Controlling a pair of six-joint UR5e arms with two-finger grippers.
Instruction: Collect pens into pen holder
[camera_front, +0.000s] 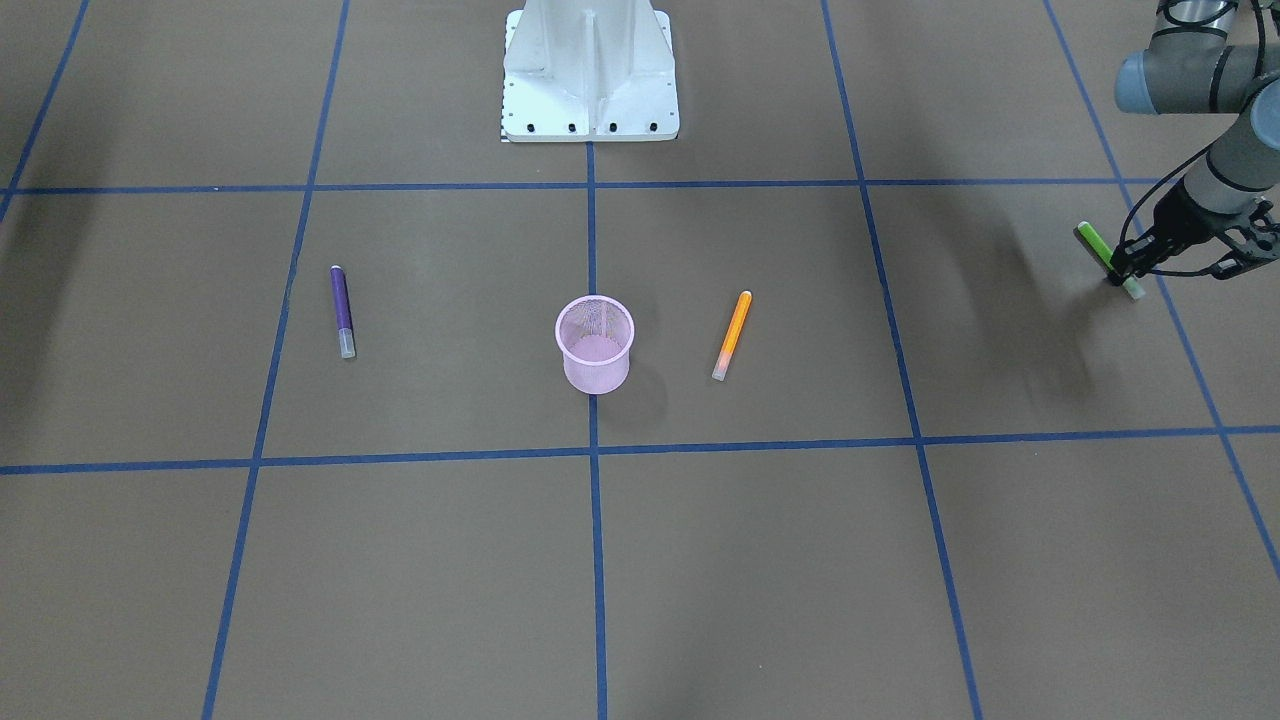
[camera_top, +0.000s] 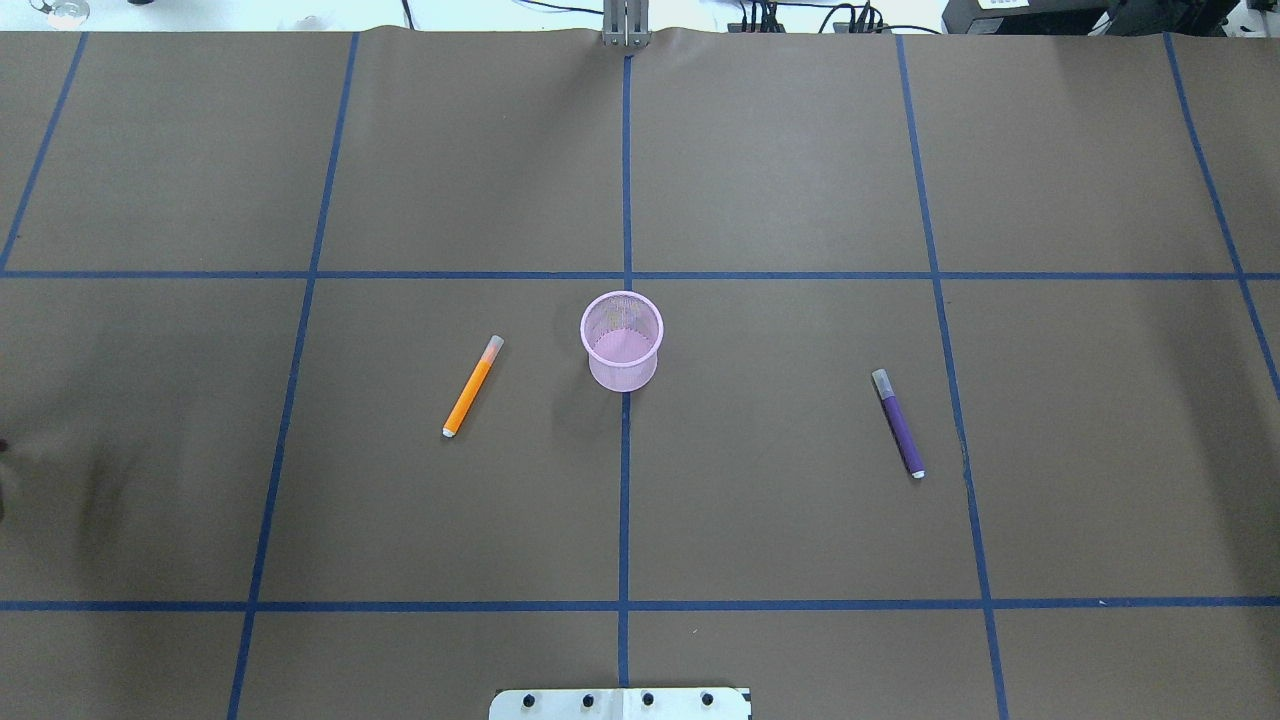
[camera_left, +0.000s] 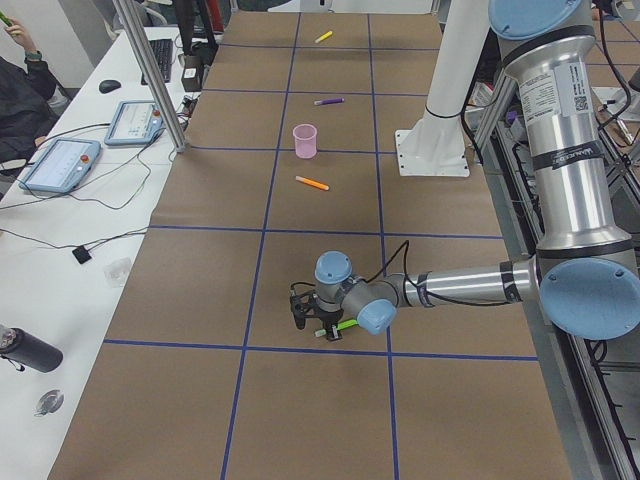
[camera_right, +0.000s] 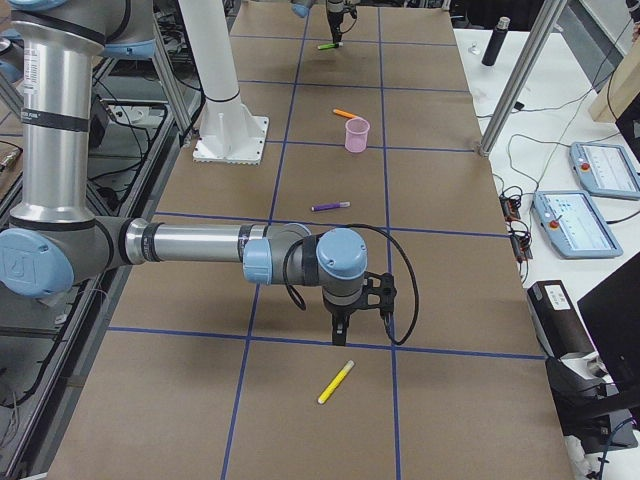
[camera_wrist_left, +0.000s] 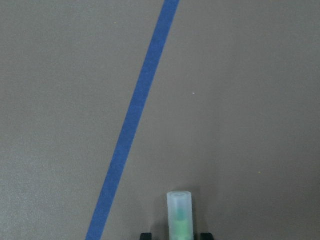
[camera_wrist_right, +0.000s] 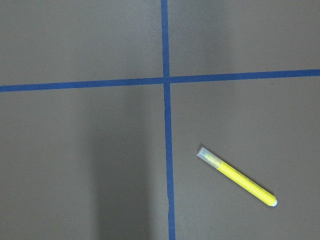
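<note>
Brown table (camera_front: 760, 560) gridded with blue tape (camera_front: 597, 520). The left tool (camera_front: 1122, 272), jaws slightly apart, straddles a slim green pen (camera_front: 1094, 242) lying flat, near its pale cap, not yet gripping. The pink wire-mesh pen holder (camera_front: 596, 375) stands well apart from it, mid-table. The right tool (camera_right: 341, 335) is wide open.

Bright, even room light; sharp pictures throughout.
Shadows on the brown table (camera_front: 760, 560) are soft: a small one beside the pen holder (camera_front: 595, 345), a broad dim band in the right wrist view. The green pen (camera_wrist_left: 179, 215) looks slightly blurred up close.
</note>
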